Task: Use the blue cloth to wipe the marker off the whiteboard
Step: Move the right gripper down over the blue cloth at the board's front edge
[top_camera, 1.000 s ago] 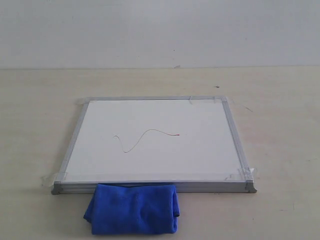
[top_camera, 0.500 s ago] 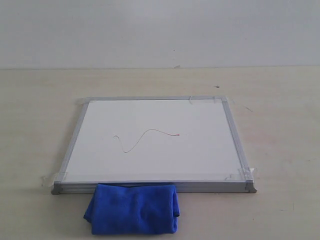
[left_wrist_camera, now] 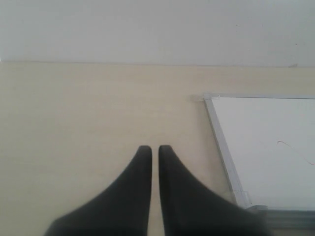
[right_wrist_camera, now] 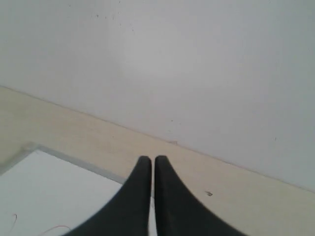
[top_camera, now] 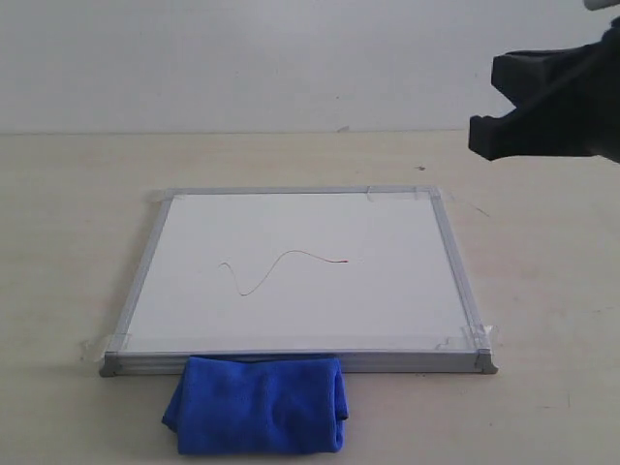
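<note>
The whiteboard [top_camera: 387, 291] lies flat on the table, silver-framed and taped at its corners. A thin wavy marker line [top_camera: 281, 263] crosses its middle, dark at the left and red at the right tip. The blue cloth [top_camera: 257, 404] lies folded against the board's near frame, left of centre. My right gripper [top_camera: 494, 107] hangs high at the upper right, beyond the board's far right corner, shut and empty [right_wrist_camera: 152, 158]. That wrist view shows the board [right_wrist_camera: 49, 187] and a bit of the line [right_wrist_camera: 54, 228]. The left gripper [left_wrist_camera: 154, 147] is shut and empty over bare table beside the board [left_wrist_camera: 266, 147].
The pale wooden table [top_camera: 542, 291] runs back to a white wall [top_camera: 242, 58]. A small dark speck [top_camera: 420, 168] sits on the table behind the board's far right corner. The left arm is outside the exterior view.
The right gripper has come into the exterior view at the upper right; before, no arm showed there. Board, line and cloth have not moved.
</note>
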`<action>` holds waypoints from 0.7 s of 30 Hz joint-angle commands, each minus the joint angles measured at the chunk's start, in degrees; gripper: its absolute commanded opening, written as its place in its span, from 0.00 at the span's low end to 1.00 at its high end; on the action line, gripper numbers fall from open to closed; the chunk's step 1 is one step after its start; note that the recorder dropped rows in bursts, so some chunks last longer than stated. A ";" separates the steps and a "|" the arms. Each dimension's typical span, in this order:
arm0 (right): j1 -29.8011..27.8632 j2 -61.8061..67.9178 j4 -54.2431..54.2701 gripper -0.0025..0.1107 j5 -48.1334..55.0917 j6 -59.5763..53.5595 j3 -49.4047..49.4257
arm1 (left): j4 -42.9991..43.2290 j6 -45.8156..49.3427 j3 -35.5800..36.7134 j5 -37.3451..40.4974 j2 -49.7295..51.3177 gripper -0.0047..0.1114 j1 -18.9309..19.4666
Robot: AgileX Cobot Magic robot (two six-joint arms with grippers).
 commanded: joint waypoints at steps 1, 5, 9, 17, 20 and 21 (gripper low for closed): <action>0.22 3.74 -4.09 0.02 9.51 -0.54 -5.88 | 0.19 0.02 0.21 -0.44 -0.17 0.08 0.07; 2.01 6.84 -5.09 0.02 18.27 -3.45 -11.66 | 0.19 0.02 0.21 -0.44 -0.17 0.08 0.07; 7.69 10.98 -5.09 0.02 28.74 -16.11 -18.79 | 0.19 0.02 0.21 -0.44 -0.17 0.08 0.07; 16.99 20.51 -4.57 0.02 42.96 -28.91 -30.05 | 0.19 0.02 0.21 -0.44 -0.17 0.08 0.07; 20.18 24.20 -3.33 0.02 47.68 -34.51 -33.70 | 0.19 0.02 0.21 -0.44 -0.17 0.08 0.07; 21.18 25.50 -2.02 0.02 49.89 -36.74 -34.92 | 0.19 0.02 0.21 -0.44 -0.17 0.08 0.07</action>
